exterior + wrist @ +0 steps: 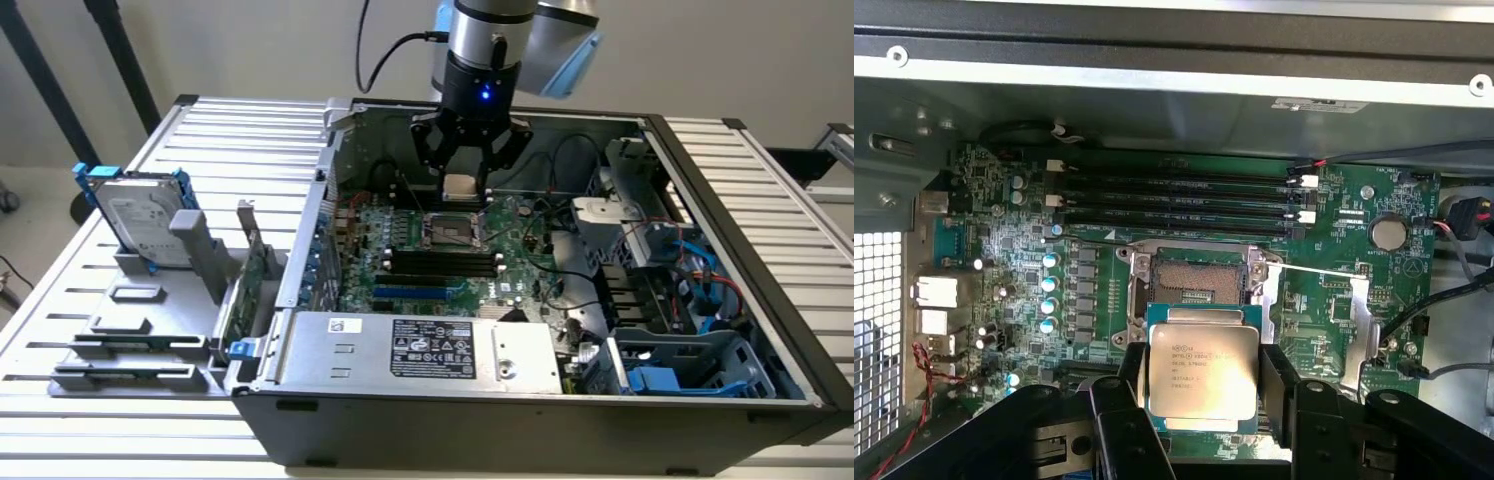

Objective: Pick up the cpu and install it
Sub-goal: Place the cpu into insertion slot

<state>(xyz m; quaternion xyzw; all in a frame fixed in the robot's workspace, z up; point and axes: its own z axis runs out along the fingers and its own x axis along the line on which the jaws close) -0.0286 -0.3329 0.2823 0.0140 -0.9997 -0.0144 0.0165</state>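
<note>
We log the pincer [461, 187] clamped on the cpu [1201, 368], held above the motherboard [1354, 215] near the open socket [1199, 282], unseated; we judge any tilt or misalignment risks bending socket pins.
</note>
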